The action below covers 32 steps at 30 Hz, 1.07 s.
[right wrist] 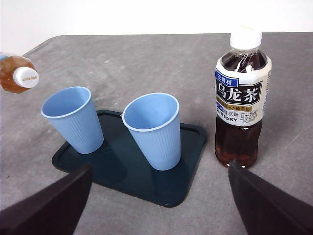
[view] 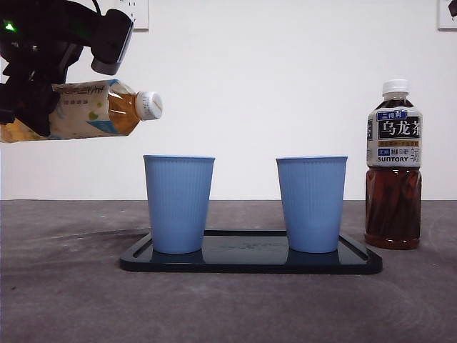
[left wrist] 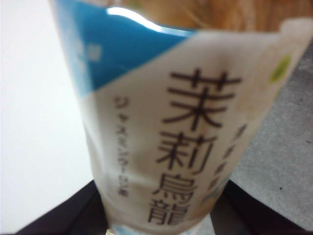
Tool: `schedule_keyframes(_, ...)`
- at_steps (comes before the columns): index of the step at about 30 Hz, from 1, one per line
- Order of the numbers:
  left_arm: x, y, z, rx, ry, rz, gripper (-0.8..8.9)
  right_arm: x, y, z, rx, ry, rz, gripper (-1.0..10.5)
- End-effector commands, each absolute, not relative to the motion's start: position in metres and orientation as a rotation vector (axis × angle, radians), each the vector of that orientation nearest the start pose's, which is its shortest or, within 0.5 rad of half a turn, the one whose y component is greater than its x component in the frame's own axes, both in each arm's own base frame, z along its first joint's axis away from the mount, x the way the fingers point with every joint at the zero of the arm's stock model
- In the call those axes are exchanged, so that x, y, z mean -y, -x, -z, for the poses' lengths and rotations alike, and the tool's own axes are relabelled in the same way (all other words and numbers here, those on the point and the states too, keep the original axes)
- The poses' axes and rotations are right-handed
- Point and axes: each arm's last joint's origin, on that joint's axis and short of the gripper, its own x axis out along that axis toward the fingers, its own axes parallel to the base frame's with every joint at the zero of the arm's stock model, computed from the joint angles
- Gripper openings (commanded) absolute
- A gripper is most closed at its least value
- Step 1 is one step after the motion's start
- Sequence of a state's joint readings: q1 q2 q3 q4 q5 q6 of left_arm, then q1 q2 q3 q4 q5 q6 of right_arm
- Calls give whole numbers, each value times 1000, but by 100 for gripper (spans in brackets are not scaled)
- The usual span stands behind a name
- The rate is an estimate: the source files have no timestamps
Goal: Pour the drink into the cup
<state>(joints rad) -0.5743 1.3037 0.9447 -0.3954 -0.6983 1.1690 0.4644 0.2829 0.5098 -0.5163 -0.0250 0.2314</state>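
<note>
- The jasmine tea bottle [view: 86, 111] was seen lifted clear of the desk [view: 64, 300] and tipped nearly level, its neck aimed toward 3 o'clock in the front view.
- Its white cap [view: 149, 105] was found in place, above and slightly toward 9 o'clock of the left blue cup [view: 178, 204]; no liquid was seen pouring, and both cups looked empty.
- The task was judged as barely past the lift: uncapping, alignment over a cup and the pour itself remained.
- The left pincer [left wrist: 156, 215] was pinched on the bottle's labelled body, one jaw at each side.
- The right pincer [right wrist: 156, 205] was held spread and empty, apart from the second cup [right wrist: 151, 129], the dark tray [right wrist: 190, 161] and the upright oolong bottle [right wrist: 242, 98].
</note>
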Motion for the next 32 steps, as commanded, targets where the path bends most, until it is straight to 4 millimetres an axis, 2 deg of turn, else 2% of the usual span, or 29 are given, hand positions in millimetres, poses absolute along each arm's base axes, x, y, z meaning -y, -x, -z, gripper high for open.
schedule_keyframes(1, 134, -237, -277, -589, -1559, 223, 213, -38, -74, -268, -318, -151, -463, 441)
schedule_keyframes(27, 134, -237, -277, -592, -1554, 220, 213, -38, -74, -268, -318, -151, -463, 441)
schedule_keyframes(32, 133, -236, -279, -590, -1404, 169, 213, -38, -74, -268, -318, -151, -463, 441)
